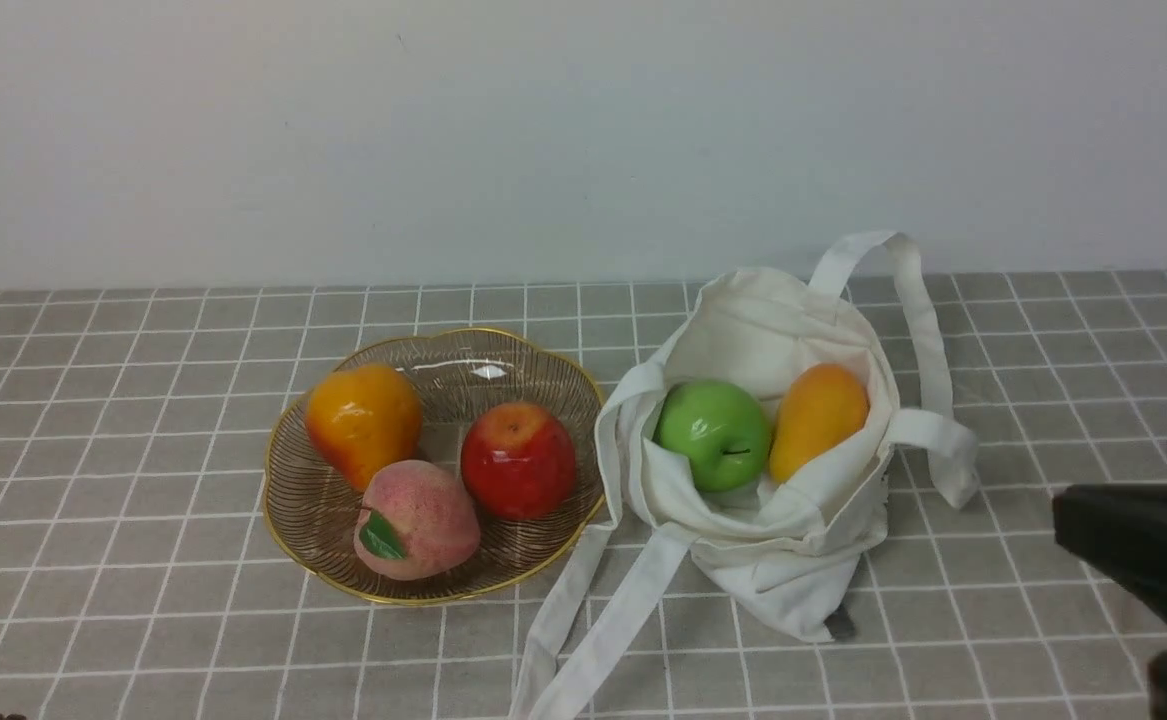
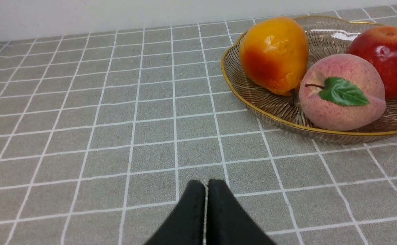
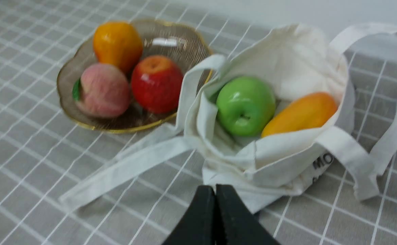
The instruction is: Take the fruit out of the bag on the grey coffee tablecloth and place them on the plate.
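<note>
Left gripper (image 2: 205, 186): fingers pressed together, empty, left of the plate (image 1: 458, 372) holding the red apple (image 1: 517, 460). Bag (image 1: 773, 330), right of the plate: green apple (image 1: 713, 433) and mango (image 1: 818, 418), glossy, hard, probably slippery; I would grasp each across its widest girth. Right gripper (image 3: 215, 190): fingers pressed together, on its near side.

Dark letters (image 3: 323, 160) reading "MO" stand on the outer side of the bag (image 3: 280, 153), just beyond the right gripper's (image 3: 215, 187) jaws; the rest of the print is hidden and unreadable.
</note>
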You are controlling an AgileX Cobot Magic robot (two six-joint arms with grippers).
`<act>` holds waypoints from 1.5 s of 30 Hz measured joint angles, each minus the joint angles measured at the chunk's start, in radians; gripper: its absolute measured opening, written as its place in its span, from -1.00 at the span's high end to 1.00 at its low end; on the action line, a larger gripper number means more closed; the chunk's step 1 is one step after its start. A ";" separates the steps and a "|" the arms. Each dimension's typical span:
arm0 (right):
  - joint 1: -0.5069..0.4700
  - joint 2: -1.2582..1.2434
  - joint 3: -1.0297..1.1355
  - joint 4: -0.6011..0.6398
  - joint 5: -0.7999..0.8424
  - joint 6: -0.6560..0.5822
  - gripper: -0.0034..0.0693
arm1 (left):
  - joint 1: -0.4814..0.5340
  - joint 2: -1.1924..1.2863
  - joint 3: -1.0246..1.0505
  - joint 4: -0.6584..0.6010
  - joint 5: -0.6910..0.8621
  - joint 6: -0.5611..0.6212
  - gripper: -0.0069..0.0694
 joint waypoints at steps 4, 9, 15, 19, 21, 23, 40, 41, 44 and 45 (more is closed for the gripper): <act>0.000 -0.034 0.102 0.004 -0.154 0.001 0.94 | 0.000 0.000 0.000 0.000 0.000 0.000 0.84; 0.000 -0.036 0.123 0.008 -0.198 0.001 0.94 | 0.000 0.000 0.000 0.000 0.000 0.000 0.84; 0.000 -0.038 0.125 0.009 -0.199 0.001 0.94 | 0.000 0.000 0.000 0.000 0.000 0.000 0.84; 0.000 -0.038 0.126 0.009 -0.201 0.001 0.94 | 0.000 0.000 0.000 0.000 0.000 0.000 0.84; 0.000 -0.038 0.126 0.009 -0.201 0.001 0.94 | 0.000 0.000 0.000 0.000 0.000 0.000 0.84; 0.000 -0.038 0.126 0.009 -0.202 0.001 0.94 | 0.000 0.000 0.000 0.000 0.000 0.000 0.84; -0.022 -0.190 0.212 -0.029 -0.255 0.002 0.94 | 0.000 0.000 0.000 0.000 0.000 0.000 0.84; -0.035 -0.217 0.228 -0.033 -0.263 0.007 0.94 | 0.000 0.000 0.000 0.000 0.000 0.000 0.84; -0.110 -0.331 0.300 -0.036 -0.275 0.028 0.94 | 0.000 0.000 0.000 0.000 0.000 0.000 0.84; -0.154 -0.387 0.340 -0.038 -0.275 0.034 0.94 | 0.000 0.000 0.000 0.000 0.000 0.000 0.84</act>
